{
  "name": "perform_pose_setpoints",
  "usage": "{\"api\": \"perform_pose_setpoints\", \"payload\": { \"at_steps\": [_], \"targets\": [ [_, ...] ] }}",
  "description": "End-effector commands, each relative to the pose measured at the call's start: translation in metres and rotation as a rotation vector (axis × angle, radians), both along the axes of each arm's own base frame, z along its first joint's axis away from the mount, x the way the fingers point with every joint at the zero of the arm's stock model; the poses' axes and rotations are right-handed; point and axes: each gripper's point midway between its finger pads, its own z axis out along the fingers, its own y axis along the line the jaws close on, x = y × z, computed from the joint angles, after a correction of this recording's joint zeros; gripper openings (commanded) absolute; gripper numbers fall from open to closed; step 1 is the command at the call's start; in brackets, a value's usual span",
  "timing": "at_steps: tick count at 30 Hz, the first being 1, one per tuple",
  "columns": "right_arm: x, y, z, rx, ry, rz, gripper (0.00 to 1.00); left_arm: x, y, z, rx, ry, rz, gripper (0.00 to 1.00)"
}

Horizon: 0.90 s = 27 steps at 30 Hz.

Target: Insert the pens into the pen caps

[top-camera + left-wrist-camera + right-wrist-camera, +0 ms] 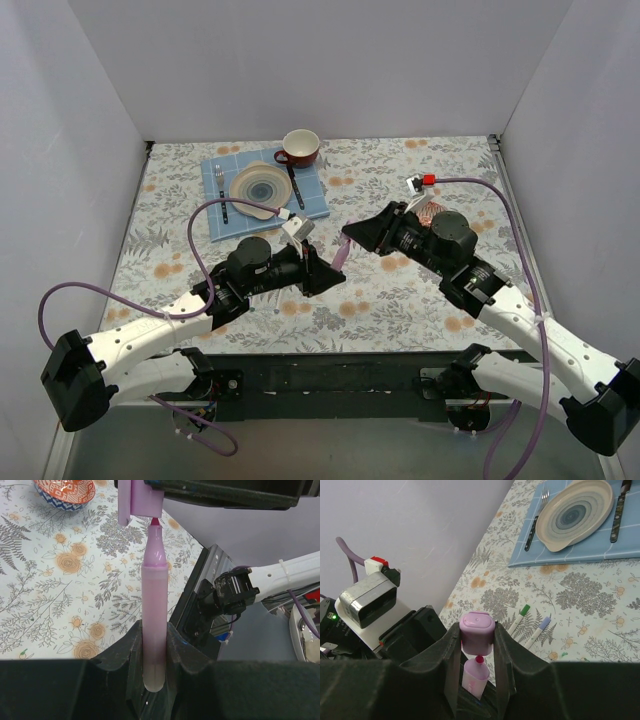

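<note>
My left gripper (322, 272) (153, 647) is shut on a thick pale pink pen (153, 590), which points up at the right gripper. Its red tip (155, 522) sits just at the mouth of a pink cap (140, 499). My right gripper (354, 236) (477, 630) is shut on that pink cap (477, 631), held above the table. The pen's tip (479, 659) shows right below the cap in the right wrist view. In the top view the pen (340, 254) spans the gap between both grippers. Two slim white pens, one green-ended (519, 619) and one lilac-ended (538, 631), lie on the table.
A blue mat (312, 196) at the back holds a plate (262, 186), a fork (221, 192) and a knife (295, 186). A red cup (300, 147) stands behind it. An orange patterned bowl (65, 490) sits under the right arm. Walls enclose the floral table.
</note>
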Motion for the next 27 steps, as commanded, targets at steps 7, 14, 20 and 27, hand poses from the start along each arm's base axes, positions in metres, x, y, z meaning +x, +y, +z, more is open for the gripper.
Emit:
{"api": "perform_pose_setpoints", "payload": {
  "at_steps": [7,14,20,27],
  "targets": [
    [0.005,-0.009,0.036,0.005,-0.091,-0.054,0.01,0.010,0.008,0.012,-0.017,-0.039,0.060,0.00],
    [-0.001,-0.003,0.029,0.018,-0.072,-0.007,0.01,0.010,0.008,0.012,-0.017,-0.041,0.059,0.00],
    [-0.002,0.002,0.021,0.014,-0.056,0.016,0.01,0.009,0.008,0.013,-0.020,-0.043,0.057,0.00],
    [-0.010,0.011,-0.008,-0.032,0.000,0.074,0.01,0.010,0.011,0.018,-0.032,-0.064,0.069,0.00]
  ]
}}
